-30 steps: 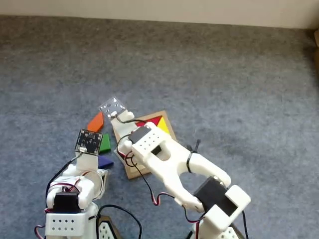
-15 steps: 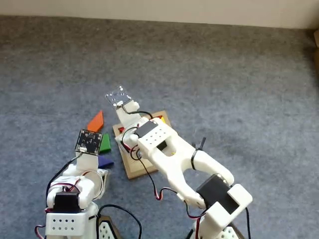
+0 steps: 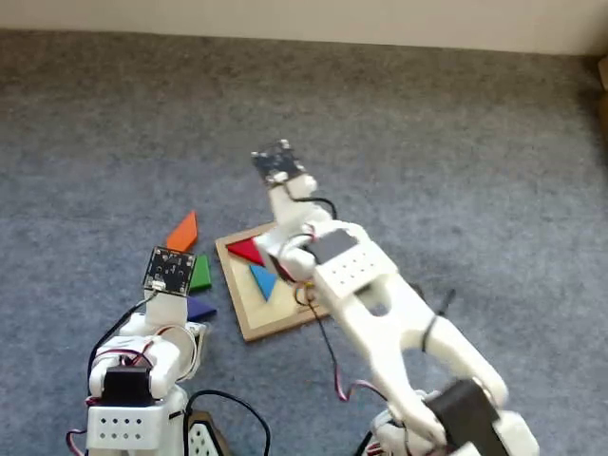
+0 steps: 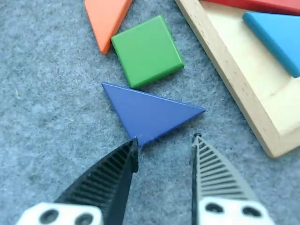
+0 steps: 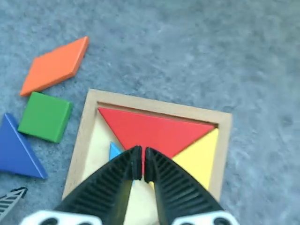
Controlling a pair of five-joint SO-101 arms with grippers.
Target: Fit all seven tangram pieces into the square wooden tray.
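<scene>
Red triangle [image 5: 154, 129], yellow triangle [image 5: 200, 158] inside wooden tray [image 5: 159, 104]

A parallelogram [image 3: 182, 231], square [image 3: 199, 273] and triangle [image 3: 199, 309] lie left of the tray [image 3: 271, 326].

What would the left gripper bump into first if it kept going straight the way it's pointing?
Probably the dark blue triangle. The left gripper points right at it, jaws open, with the green square farther on.

Grey carpeted worktop [image 5: 187, 47]: wooden tray [image 5: 159, 104] flat on it; orange parallelogram [image 5: 54, 65], green square [image 5: 45, 116], dark blue triangle [image 5: 16, 152] clustered just beside the tray.
</scene>
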